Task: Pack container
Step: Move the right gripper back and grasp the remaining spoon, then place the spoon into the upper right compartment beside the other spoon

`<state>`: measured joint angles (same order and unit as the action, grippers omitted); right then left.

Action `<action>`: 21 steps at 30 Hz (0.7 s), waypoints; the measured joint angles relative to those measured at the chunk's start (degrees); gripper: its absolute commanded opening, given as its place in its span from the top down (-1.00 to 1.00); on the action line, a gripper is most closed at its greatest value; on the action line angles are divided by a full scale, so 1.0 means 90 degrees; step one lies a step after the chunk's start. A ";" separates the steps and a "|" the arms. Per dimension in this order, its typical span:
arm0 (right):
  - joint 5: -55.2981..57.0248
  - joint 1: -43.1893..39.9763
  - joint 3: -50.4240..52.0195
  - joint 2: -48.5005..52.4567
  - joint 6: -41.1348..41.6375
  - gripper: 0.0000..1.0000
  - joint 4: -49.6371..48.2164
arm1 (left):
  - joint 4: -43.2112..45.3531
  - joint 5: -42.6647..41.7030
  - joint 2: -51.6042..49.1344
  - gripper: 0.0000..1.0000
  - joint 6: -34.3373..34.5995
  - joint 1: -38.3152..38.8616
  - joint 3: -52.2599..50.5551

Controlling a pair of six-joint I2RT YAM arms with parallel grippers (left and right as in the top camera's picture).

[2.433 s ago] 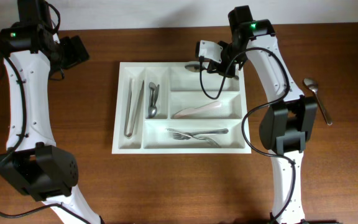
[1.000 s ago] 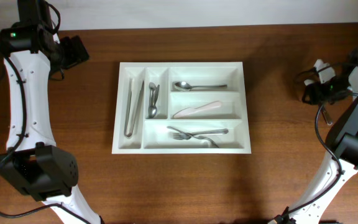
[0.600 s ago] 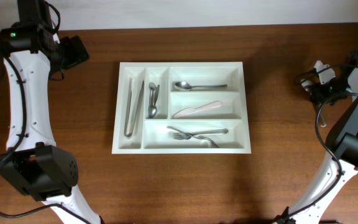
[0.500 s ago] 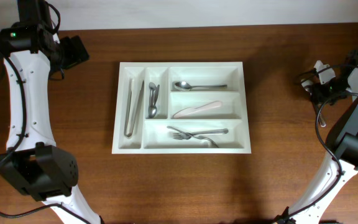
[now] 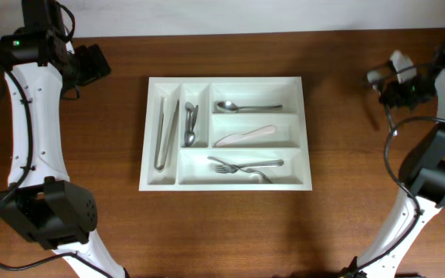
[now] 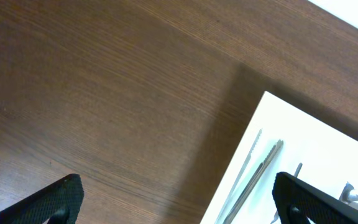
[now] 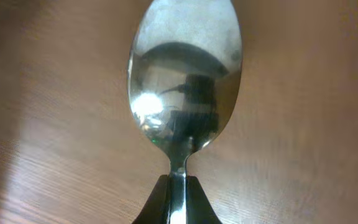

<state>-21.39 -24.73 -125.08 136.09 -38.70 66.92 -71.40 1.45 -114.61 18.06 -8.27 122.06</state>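
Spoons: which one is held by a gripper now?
The spoon clamped at its neck by the right gripper, above the table. The other spoon lies free in the tray's far wide compartment.

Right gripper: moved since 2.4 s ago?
Yes. Overhead, the right gripper was over the container; now it is well to the right of it, off the rim, shut on a spoon.

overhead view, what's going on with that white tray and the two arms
Two robot arms are packing cutlery into a white tray. It already holds tongs, a spoon, a pale knife and forks. The right arm's fingers are shut on the neck of another spoon, over the table well right of the tray. The left arm's fingers are open and empty, off the tray's far left corner.
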 measured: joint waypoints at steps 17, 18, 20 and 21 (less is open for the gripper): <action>-0.0748 0.3113 -0.1710 -0.0002 -0.1950 0.92 0.0359 | 0.0002 -0.0002 0.0000 -0.99 0.0000 0.0000 0.0000; -0.0673 0.3317 -0.1710 -0.0002 -0.2137 0.93 0.0359 | 0.0002 0.0000 0.0000 -0.99 0.0000 0.0000 0.0000; -0.0464 0.3660 -0.1707 -0.0002 -0.2426 0.93 0.0362 | 0.0002 0.0000 0.0000 -0.98 0.0000 0.0000 0.0000; -0.0325 0.3835 -0.1693 -0.0002 -0.2594 0.92 0.0369 | 0.0002 -0.0002 0.0000 -0.99 0.0000 0.0000 0.0000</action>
<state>-24.32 9.78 -140.31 136.07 -62.04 70.24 -71.37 1.43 -114.61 18.06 -8.27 122.06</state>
